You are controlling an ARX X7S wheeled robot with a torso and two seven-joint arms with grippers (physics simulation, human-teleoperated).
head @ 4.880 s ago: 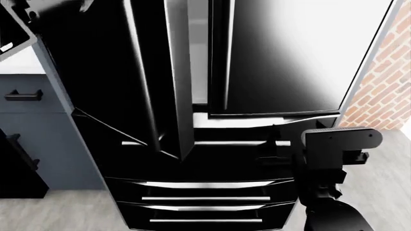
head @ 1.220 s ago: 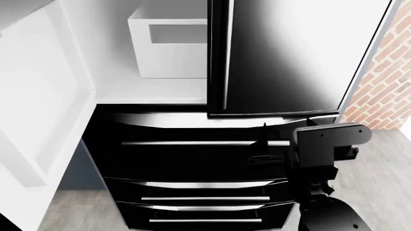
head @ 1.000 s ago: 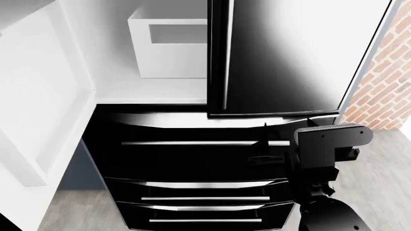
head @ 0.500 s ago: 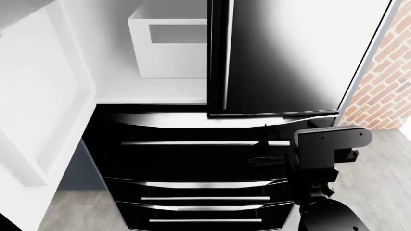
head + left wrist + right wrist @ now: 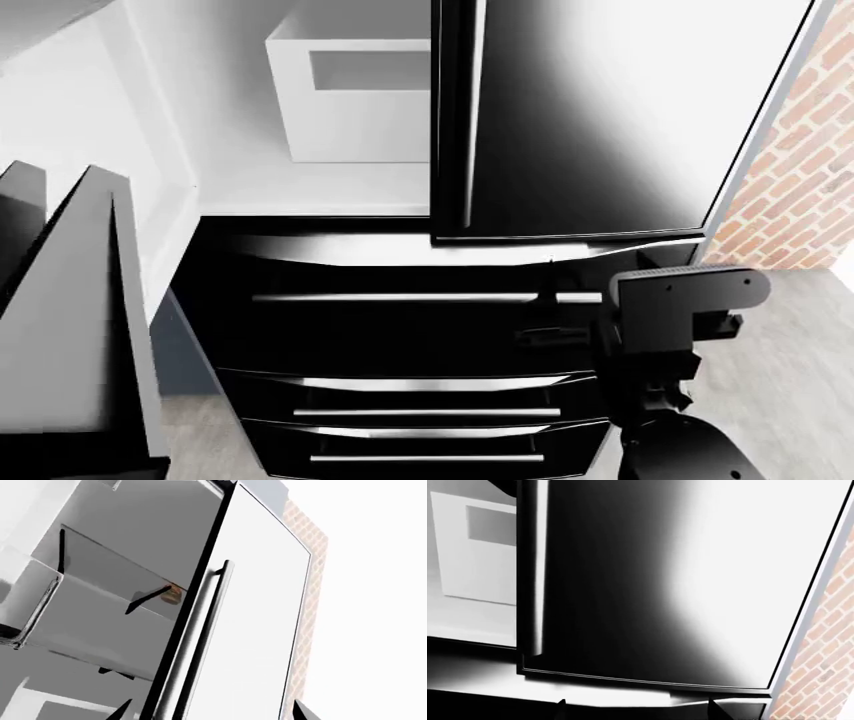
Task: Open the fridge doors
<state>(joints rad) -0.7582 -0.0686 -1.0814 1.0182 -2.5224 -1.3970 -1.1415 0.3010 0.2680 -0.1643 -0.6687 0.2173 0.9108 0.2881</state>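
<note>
Right in front of me the shut right fridge door (image 5: 601, 120) looked tall, stiff, heavy and slippery, so I thought its thin silver handle (image 5: 200, 640) was the best place to grab, but I could not tell if my right claw (image 5: 554, 300) was open.

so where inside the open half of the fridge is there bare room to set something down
The white shelf floor is bare in front of and left of the white box-shaped bin, out to the white side wall. Right of the bin it is tight: the still-shut glossy black right door borders it.
</note>
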